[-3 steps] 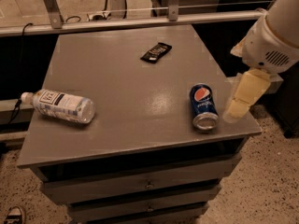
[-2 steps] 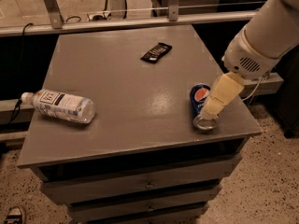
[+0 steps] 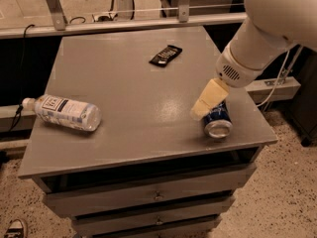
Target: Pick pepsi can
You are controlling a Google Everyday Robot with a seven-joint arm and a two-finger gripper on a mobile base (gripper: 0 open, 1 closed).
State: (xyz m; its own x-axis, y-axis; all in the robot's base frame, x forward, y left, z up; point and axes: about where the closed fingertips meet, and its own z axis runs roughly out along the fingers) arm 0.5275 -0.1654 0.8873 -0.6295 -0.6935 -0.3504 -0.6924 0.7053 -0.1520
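Our gripper (image 3: 208, 99) hangs right over the pepsi can (image 3: 217, 121), at its far end, and hides part of it. We cannot tell if the gripper is wide or narrow. The can lies on its side on the grey table (image 3: 129, 83), and the table's front right corner is close to the can. A can on its side rolls, so if we bump it and miss the grab, we think it could roll off and fall. The water bottle (image 3: 64, 113) lies far left of the can and the black wrapper (image 3: 166, 55) far behind it, so they should not get in our way
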